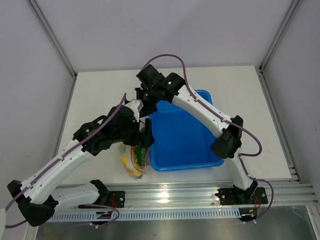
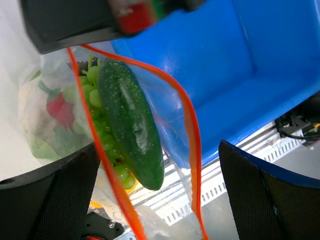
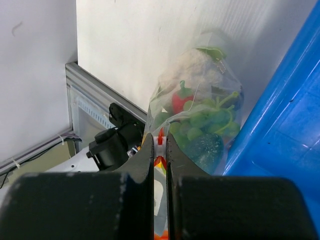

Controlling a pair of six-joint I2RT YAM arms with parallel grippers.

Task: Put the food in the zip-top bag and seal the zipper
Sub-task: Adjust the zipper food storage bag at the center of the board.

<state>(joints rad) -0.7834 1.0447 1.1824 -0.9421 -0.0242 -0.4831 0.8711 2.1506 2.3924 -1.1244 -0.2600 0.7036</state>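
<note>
The clear zip-top bag (image 1: 134, 159) hangs beside the blue tub's left wall, holding green grapes (image 2: 102, 125), a long green vegetable (image 2: 131, 120), a red chili (image 2: 60, 110) and white cauliflower (image 3: 192, 65). Its red-orange zipper (image 2: 190, 130) runs in two separated strips, so the mouth is open. My right gripper (image 3: 160, 145) is shut on the zipper's end at the top of the bag, and it also shows in the top view (image 1: 147, 105). My left gripper (image 2: 157, 200) is open, with its fingers wide on either side of the bag's mouth.
The blue tub (image 1: 182, 140) sits right of the bag, against it; it fills the right of the left wrist view (image 2: 225, 65). An aluminium rail (image 1: 179, 196) runs along the table's near edge below the bag. Grey walls surround the white table (image 1: 100, 96).
</note>
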